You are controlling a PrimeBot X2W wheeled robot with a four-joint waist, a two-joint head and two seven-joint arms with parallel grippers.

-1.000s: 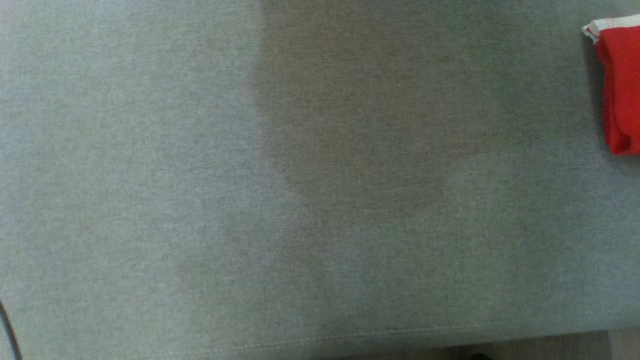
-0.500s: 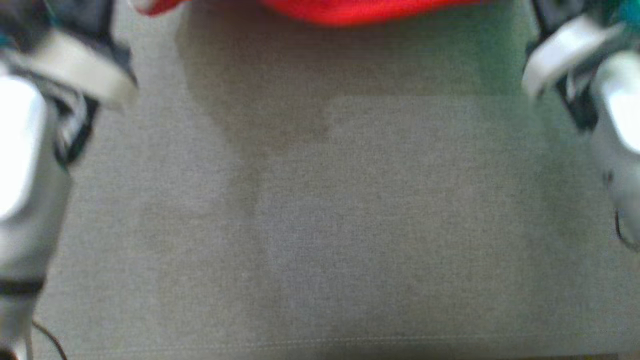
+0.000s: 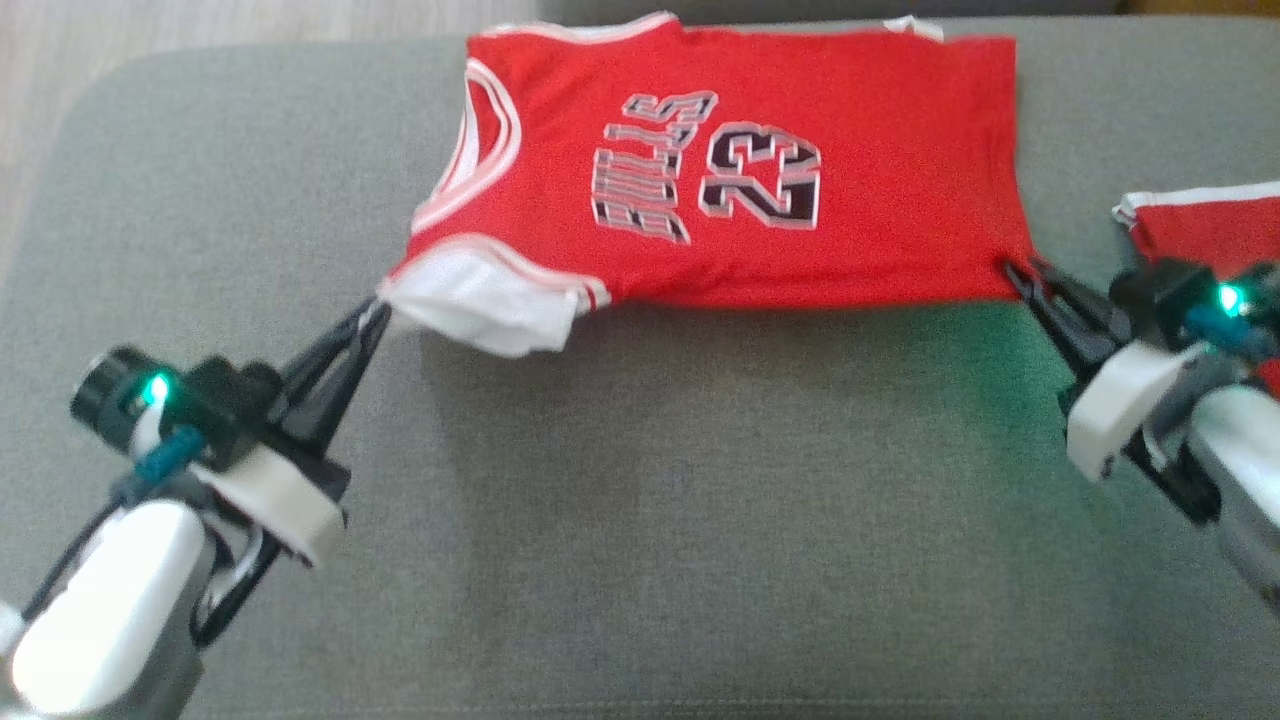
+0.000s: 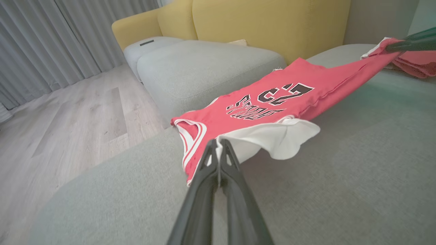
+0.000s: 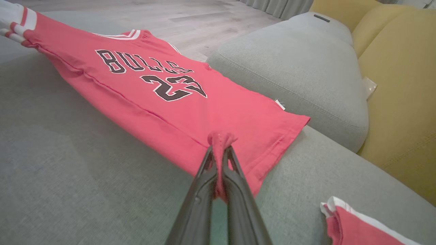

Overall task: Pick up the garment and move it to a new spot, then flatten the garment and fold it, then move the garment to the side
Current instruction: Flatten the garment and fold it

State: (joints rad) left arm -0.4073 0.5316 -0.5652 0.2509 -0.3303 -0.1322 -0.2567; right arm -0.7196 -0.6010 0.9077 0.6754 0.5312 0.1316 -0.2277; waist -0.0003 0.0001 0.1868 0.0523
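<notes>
Matt cloth on coarse woven upholstery
Red jersey point(image 3: 880, 180) is smooth knit; the grey cushion point(image 3: 700, 520) rough-woven; floor point(image 4: 68, 129) pale satin wood; left pincer point(image 4: 218, 142) and right pincer point(image 5: 219, 149) smooth dark plastic.

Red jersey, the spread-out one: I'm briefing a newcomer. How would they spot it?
On the grey fabric cushion, look to its far middle. The red sleeveless jersey is stretched out there. Its BULLS 23 print shows, unlike the folded red garment at right.
</notes>
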